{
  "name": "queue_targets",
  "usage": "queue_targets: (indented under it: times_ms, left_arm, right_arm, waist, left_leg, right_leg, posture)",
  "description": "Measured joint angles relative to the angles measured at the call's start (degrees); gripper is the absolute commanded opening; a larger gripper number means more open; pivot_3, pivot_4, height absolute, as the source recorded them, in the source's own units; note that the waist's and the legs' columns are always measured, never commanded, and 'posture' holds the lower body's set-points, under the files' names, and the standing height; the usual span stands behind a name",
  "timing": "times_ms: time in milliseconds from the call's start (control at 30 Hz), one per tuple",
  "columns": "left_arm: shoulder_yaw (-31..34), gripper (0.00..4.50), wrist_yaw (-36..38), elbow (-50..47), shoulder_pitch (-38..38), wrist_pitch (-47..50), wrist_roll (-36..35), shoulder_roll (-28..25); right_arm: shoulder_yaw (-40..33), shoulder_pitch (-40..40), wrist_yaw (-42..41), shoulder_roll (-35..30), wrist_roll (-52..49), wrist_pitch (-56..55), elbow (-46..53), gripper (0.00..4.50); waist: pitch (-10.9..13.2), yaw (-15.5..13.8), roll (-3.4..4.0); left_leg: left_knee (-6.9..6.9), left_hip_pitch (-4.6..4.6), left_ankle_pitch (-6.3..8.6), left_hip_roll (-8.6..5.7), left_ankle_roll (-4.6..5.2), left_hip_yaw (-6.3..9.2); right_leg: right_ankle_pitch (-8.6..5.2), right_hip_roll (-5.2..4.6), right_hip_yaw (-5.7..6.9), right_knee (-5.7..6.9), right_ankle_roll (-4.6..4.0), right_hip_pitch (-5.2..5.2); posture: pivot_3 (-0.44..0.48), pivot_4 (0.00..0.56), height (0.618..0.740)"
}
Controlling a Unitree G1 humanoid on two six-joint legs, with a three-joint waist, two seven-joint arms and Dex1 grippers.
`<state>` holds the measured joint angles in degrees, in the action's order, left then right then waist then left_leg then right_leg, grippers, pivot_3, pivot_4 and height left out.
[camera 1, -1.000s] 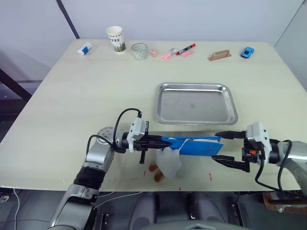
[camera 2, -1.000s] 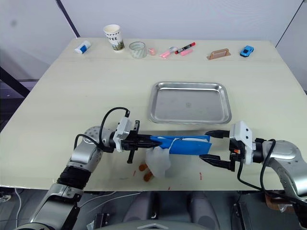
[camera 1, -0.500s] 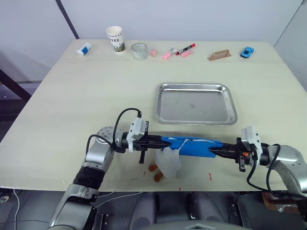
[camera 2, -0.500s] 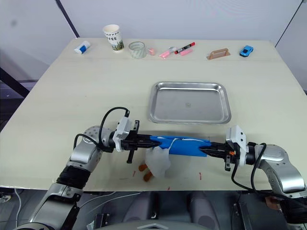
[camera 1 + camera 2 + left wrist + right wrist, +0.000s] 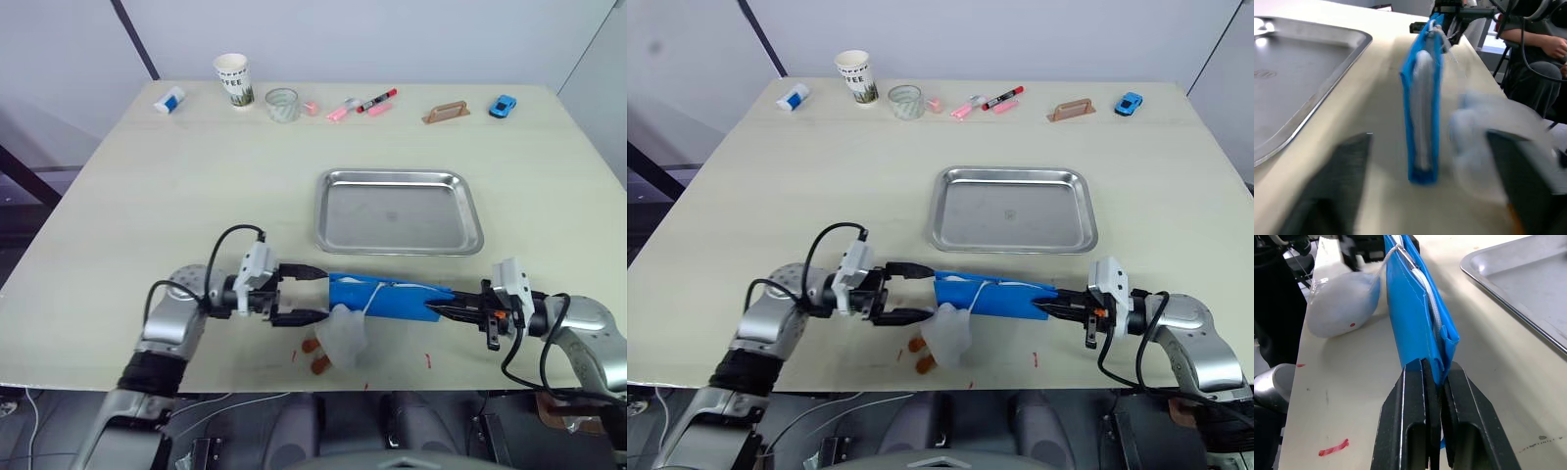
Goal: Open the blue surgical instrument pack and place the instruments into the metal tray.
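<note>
The blue surgical instrument pack [image 5: 387,297] stands on its long edge on the table, in front of the metal tray [image 5: 399,211], which is empty. My left gripper [image 5: 321,294] is open just off the pack's left end, a finger on each side and neither touching it. My right gripper [image 5: 443,308] is shut on the pack's right end; the right wrist view shows its fingers [image 5: 1413,396] pinching the blue edge [image 5: 1415,318]. A fluffy white plush [image 5: 344,336] with orange feet hangs by a cord from the pack's near side. The instruments are hidden.
Along the far edge stand a paper cup [image 5: 233,78], a glass [image 5: 282,104], pink and red markers [image 5: 364,103], a wooden block [image 5: 446,113] and a blue toy car [image 5: 504,105]. A seated person [image 5: 1537,54] shows past the table's end.
My left gripper has opened, let go of the pack's left end and drawn back to the left. My right gripper closed on the pack's right end and stays shut.
</note>
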<state>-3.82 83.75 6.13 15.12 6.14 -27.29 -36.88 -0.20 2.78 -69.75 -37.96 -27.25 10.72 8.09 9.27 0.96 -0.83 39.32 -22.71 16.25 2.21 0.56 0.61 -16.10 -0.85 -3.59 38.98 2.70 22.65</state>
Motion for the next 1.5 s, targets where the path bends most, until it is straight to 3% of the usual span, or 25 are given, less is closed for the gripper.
queue_targets:
  times_ms: [133,300,467,700,800,1000,1067,1167,1233,1267,1367,1500]
  left_arm:
    - [2.8,4.45,0.6,-7.1,-4.0,3.9,-4.3,-2.7]
    - [0.7,4.45,1.0,-15.3,-6.9,7.6,-6.4,-3.1]
    - [-4.7,4.45,-0.3,-16.1,-7.0,4.2,-0.9,-0.7]
    - [-10.6,4.45,-1.6,-9.2,-3.9,-3.9,8.1,2.0]
    - [-11.1,3.63,-1.8,-7.5,-3.1,-5.7,9.2,2.2]
    - [-11.2,0.92,-2.4,-5.4,-1.6,-6.4,8.9,2.9]
    - [-10.4,0.20,-2.7,-5.4,-1.1,-5.1,7.6,3.3]
    - [-9.1,0.06,-5.1,-6.8,-0.5,0.5,4.6,3.7]
    - [-6.0,0.06,-8.0,-13.0,1.4,10.1,-2.8,3.7]
    - [-6.0,0.06,-8.0,-13.0,1.4,10.1,-2.8,3.7]
    - [-0.5,0.06,-8.1,-16.7,4.6,19.1,-11.0,-1.0]
    - [5.8,0.06,-7.0,-16.6,5.7,22.6,-13.8,-7.5]
  right_arm:
    - [0.1,0.3,0.0,0.0,0.3,-0.6,-0.4,0.00]
    - [0.5,0.6,0.2,0.3,0.5,-0.7,-0.4,0.00]
    - [1.1,1.1,0.7,0.4,0.5,0.4,0.0,0.00]
    - [2.1,2.4,1.6,0.4,0.4,2.9,1.0,0.00]
    - [2.1,2.4,1.9,0.4,0.4,3.3,1.3,0.00]
    - [2.4,2.4,2.7,0.4,0.4,4.1,2.2,0.00]
    - [2.5,2.4,2.9,0.4,0.4,4.1,2.4,0.00]
    - [2.5,2.3,2.9,0.4,0.5,4.1,2.7,0.00]
    - [2.5,2.3,2.9,0.4,0.5,4.0,2.8,0.00]
    - [2.5,2.3,2.9,0.4,0.5,4.0,2.8,0.00]
    - [2.5,2.3,2.7,0.0,0.5,3.8,3.0,0.00]
    - [2.5,2.3,2.2,0.0,0.5,2.8,3.0,0.00]
  waist:
    - [0.0,0.0,0.00]
    - [0.0,0.0,-0.01]
    - [0.0,0.0,-0.01]
    - [0.0,-0.1,0.00]
    - [0.0,-0.1,0.00]
    - [0.0,-0.1,0.00]
    - [0.0,-0.1,0.00]
    - [0.0,-0.1,0.00]
    - [0.0,-0.1,-0.01]
    - [0.0,-0.1,-0.01]
    - [0.1,-0.1,-0.02]
    - [0.1,0.1,0.08]
  left_leg:
    - [0.00,0.00,0.00,0.01,0.00,-0.02]
    - [0.00,0.06,0.00,0.02,0.00,-0.03]
    - [-0.01,0.08,0.00,0.02,0.00,-0.11]
    - [-0.01,0.07,0.00,0.01,0.00,-0.18]
    - [-0.01,0.07,0.00,0.00,0.00,-0.17]
    - [-0.01,0.07,0.00,0.00,0.00,-0.14]
    - [-0.01,0.06,0.00,0.00,0.00,-0.13]
    - [-0.01,0.04,0.00,0.00,0.00,-0.09]
    - [0.00,-0.01,0.00,-0.01,0.00,-0.04]
    - [0.00,-0.01,0.00,-0.01,0.00,-0.04]
    - [-0.02,-0.03,0.00,0.01,0.00,0.02]
    - [-0.04,0.00,0.00,-0.01,0.00,-0.06]
  right_leg:
    - [0.00,-0.04,-0.02,-0.01,0.00,0.00]
    - [0.00,0.03,-0.05,0.02,-0.01,-0.01]
    - [0.00,0.05,-0.11,0.01,-0.01,-0.01]
    - [0.00,0.06,-0.13,0.00,-0.01,0.00]
    - [0.00,0.04,-0.12,0.01,-0.01,-0.01]
    - [0.00,0.04,-0.13,0.00,-0.01,0.00]
    - [0.00,0.03,-0.12,0.00,-0.01,0.00]
    - [0.00,0.03,-0.11,0.01,0.00,0.00]
    - [0.00,0.01,-0.08,0.00,0.01,0.02]
    - [0.00,0.01,-0.08,0.00,0.01,0.02]
    - [0.00,0.04,-0.03,0.02,0.00,0.05]
    - [0.00,0.02,-0.08,-0.02,0.00,0.05]
  posture:
    - [0.000,0.150,0.740]
    - [0.000,0.150,0.740]
    - [0.000,0.150,0.740]
    - [0.000,0.150,0.740]
    - [0.000,0.150,0.740]
    - [0.000,0.150,0.740]
    - [0.000,0.150,0.740]
    - [0.000,0.150,0.740]
    - [0.000,0.150,0.740]
    - [0.000,0.150,0.740]
    - [0.000,0.150,0.740]
    - [0.000,0.150,0.740]
